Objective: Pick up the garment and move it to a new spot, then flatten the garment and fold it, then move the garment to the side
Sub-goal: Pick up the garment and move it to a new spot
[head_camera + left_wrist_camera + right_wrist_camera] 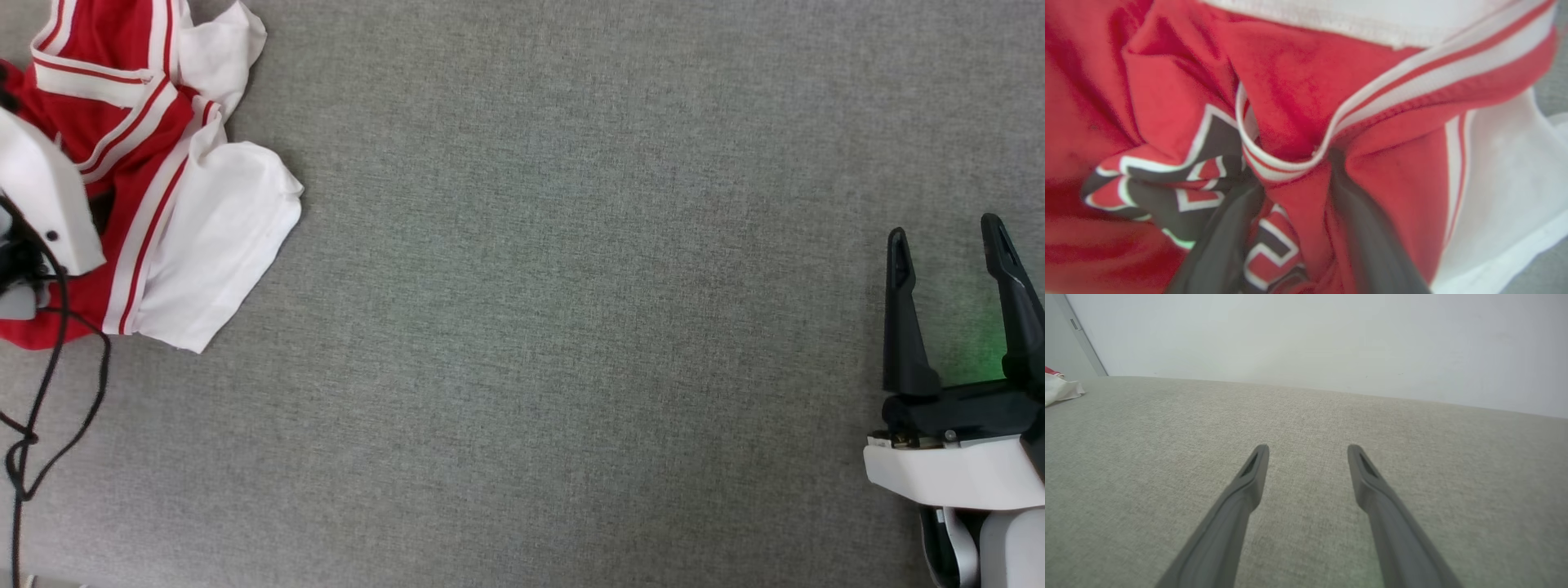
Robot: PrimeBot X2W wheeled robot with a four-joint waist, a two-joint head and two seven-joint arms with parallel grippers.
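A: Where's garment [151,175]?
B: Bunched, well left of right gripper [944,230], which is open, idle. The left gripper [1294,169] is closing on a fold at collar [1278,165].
A: Lift slow; keep sleeves [220,237] off grey surface [571,343].

The garment [175,188] lies on the surface [531,327], at the far left of the head view. The left forearm [41,196] is over the garment's left part. The left gripper [1294,175] is down in the garment, a fold between its closing fingers [1224,245]. A cable [49,408] loops just nearer than the garment, on its left side. The right gripper [944,226] is well apart from the garment, far to its right and nearer the robot, over the surface, fingers spread. The wall [1306,335] stands behind the garment, past the surface's back edge.
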